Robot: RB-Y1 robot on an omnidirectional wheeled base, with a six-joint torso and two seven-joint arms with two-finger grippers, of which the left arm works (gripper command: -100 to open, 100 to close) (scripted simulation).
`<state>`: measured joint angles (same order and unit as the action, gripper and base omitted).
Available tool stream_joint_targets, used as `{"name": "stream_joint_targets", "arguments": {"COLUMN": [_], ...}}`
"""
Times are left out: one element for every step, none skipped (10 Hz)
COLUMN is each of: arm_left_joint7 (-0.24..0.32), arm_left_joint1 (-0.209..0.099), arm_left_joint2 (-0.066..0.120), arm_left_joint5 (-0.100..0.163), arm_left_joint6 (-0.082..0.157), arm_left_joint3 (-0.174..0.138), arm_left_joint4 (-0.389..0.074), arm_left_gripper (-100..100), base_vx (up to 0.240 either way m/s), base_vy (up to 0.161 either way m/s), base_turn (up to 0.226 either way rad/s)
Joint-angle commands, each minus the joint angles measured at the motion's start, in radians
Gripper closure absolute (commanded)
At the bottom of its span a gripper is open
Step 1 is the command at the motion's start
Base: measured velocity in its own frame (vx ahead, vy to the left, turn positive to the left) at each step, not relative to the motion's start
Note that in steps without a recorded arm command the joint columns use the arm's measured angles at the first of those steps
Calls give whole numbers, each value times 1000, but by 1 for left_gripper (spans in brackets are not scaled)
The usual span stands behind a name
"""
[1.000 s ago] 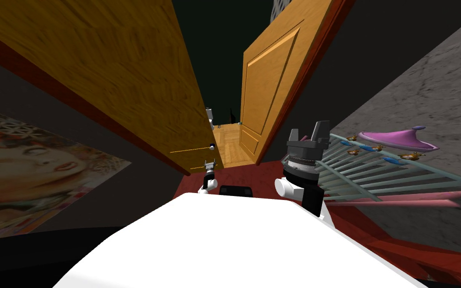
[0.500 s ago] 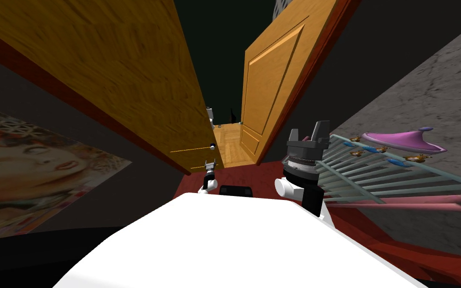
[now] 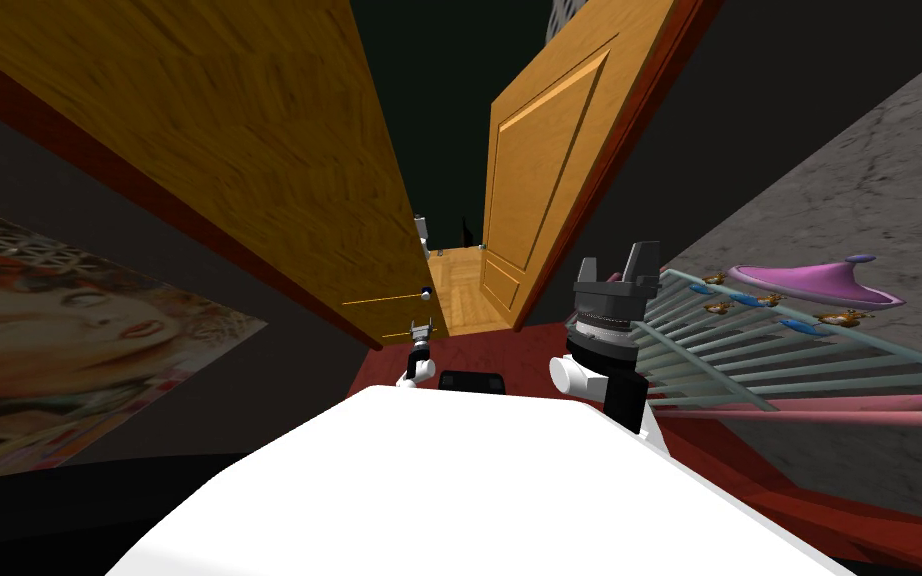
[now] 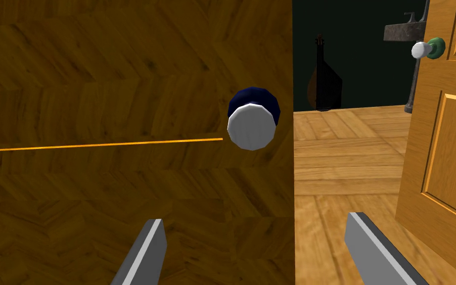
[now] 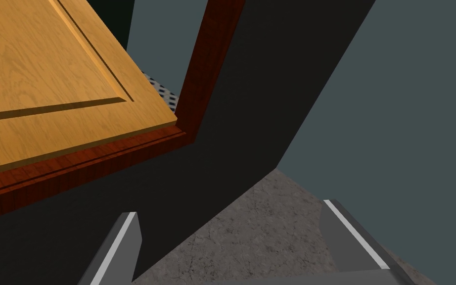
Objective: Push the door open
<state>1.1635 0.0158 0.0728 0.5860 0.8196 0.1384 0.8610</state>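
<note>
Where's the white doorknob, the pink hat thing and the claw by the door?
white doorknob (image 4: 250, 127), left wrist view, round front face
pink hat thing (image 3: 814, 284), head view, its brim
left claw (image 4: 255, 220), left wrist view, midway between fingertips

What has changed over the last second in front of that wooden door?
Almost nothing. The whole head view slid slightly, so the robot itself shifted a little, not the things. The left hand stays open, pointed at the white knob on the wooden door, gripping nothing. The right hand stays raised and open. Nothing was taken hold of or let go.
</note>
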Motion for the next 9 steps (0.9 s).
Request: {"name": "stream_joint_targets", "arguments": {"arm_left_joint7": [13, 13, 13, 13, 13, 13, 13, 13, 13], "arm_left_joint1": [2, 2, 2, 2, 2, 2, 2, 2, 2], "arm_left_joint2": [2, 2, 2, 2, 2, 2, 2, 2, 2], "arm_left_joint5": [-1, -1, -1, -1, -1, -1, -1, -1, -1], "arm_left_joint6": [-5, -5, -5, -5, -5, -5, -5, -5, -5], "arm_left_joint3": [10, 10, 10, 10, 10, 10, 10, 10, 10], "arm_left_joint4": [2, 2, 2, 2, 2, 2, 2, 2, 2], "arm_left_gripper": [-100, -100, -100, -100, -100, -100, -100, -100, -100], "base_vx": [38, 0, -12, -11, -6, 22, 11, -5, -16], "base_vy": [40, 0, -13, -11, -7, 23, 11, -6, -16], "base_turn": [126, 0, -40, -36, -21, 74, 36, -18, -52]}}
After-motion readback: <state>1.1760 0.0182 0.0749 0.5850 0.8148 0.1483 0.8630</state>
